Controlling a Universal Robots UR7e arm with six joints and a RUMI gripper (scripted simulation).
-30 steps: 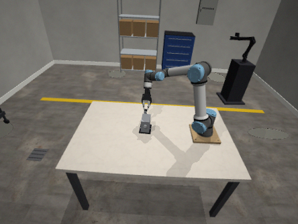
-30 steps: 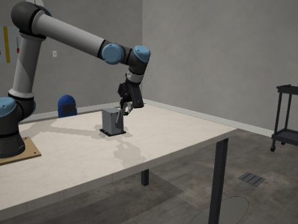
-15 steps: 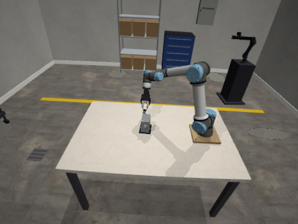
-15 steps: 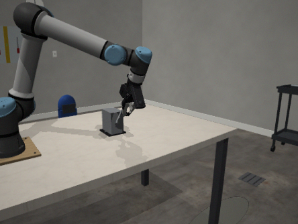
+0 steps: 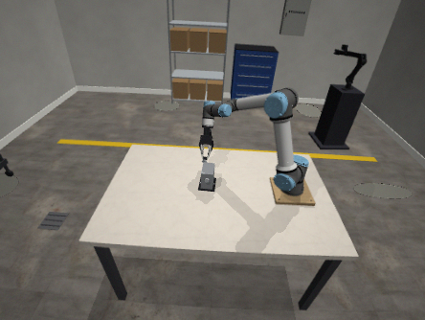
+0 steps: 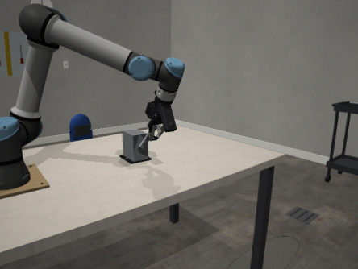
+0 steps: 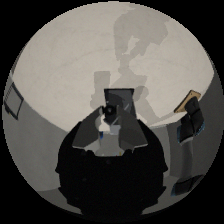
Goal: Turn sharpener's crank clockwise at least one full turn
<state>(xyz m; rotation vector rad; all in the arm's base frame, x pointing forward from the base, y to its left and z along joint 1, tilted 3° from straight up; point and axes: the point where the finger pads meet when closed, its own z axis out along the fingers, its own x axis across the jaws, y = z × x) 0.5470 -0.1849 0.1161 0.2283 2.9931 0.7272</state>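
The grey box-shaped sharpener (image 5: 207, 176) stands on a dark base plate near the middle of the white table; it also shows in the exterior view (image 6: 135, 146) and in the wrist view (image 7: 119, 102). A thin light crank arm (image 6: 143, 140) slants up from the sharpener's side to a handle. My gripper (image 6: 155, 133) is shut on that crank handle, just above and beside the sharpener's far side; it also shows in the top view (image 5: 206, 152). In the wrist view my fingers close around the dark handle (image 7: 108, 111), with the sharpener right beyond them.
The arm's base (image 5: 290, 179) sits on a wooden plate (image 5: 292, 191) at the table's right side. A shelf rack (image 5: 198, 50), a blue cabinet (image 5: 255, 72) and a black pedestal (image 5: 339, 116) stand far behind the table. A dark cart (image 6: 343, 140) stands off to the side.
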